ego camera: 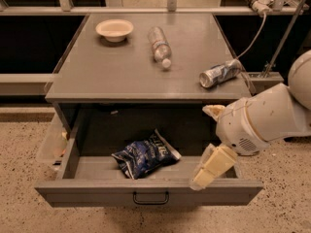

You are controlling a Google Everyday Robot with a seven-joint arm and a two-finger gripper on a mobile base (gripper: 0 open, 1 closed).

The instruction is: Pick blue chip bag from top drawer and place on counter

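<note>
The blue chip bag point(146, 155) lies crumpled on the floor of the open top drawer point(97, 196), a little left of its middle. The drawer is pulled out below the grey counter point(112, 69). My gripper point(212, 141) hangs over the right part of the drawer, to the right of the bag and apart from it. Its two cream fingers are spread, one up near the counter's front edge and one point(210, 168) down by the drawer's front panel. It holds nothing.
On the counter stand a white bowl point(114, 29) at the back left, a clear plastic bottle point(160, 46) lying in the middle, and a crushed silver-blue can point(221, 73) at the right edge. A cable runs at the back right. Speckled floor surrounds the cabinet.
</note>
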